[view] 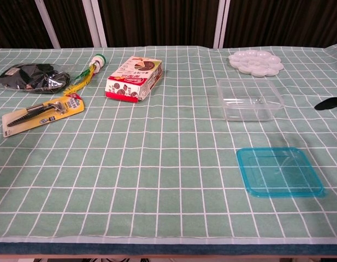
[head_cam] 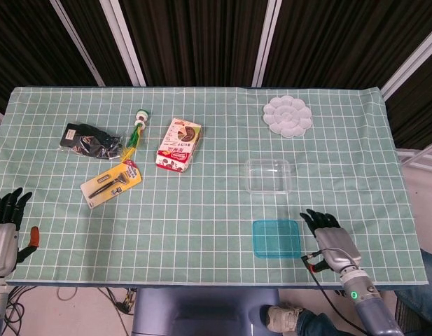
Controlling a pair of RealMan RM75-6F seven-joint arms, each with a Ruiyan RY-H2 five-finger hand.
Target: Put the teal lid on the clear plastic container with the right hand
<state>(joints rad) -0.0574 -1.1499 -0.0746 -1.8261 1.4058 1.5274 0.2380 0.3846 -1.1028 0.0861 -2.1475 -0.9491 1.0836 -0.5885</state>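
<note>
From my seat I see the right hand (head_cam: pixel 332 241) low over the near edge of the bench (head_cam: pixel 201 231), just right of the teal lid (head_cam: pixel 276 239), fingers (head_cam: pixel 315 218) apart and pointing away from me, holding nothing, not touching the lid as far as I can tell. In the chest view only dark fingertips show at the right edge. The lid lies flat on the green checked cloth, near the front edge, w/ the clear plastic container (head_cam: pixel 269 175) further back, a bit left of in line, open top up, well apart from the lid. Left hand (head_cam: pixel 3 231) sits at the near left corner of the bench, over the cloth, fingers spread, nothing in it. Rest of the bench: white flower-shaped palette (head_cam: pixel 288 116) at back right, a snack box (head_cam: pixel 178 143) lying mid-bench, a black bag (head_cam: pixel 88 141) at left w/ a green-capped item (head_cam: pixel 138 126) beside it, and a yellow carded tool pack (head_cam: pixel 111 183) nearer me.
</note>
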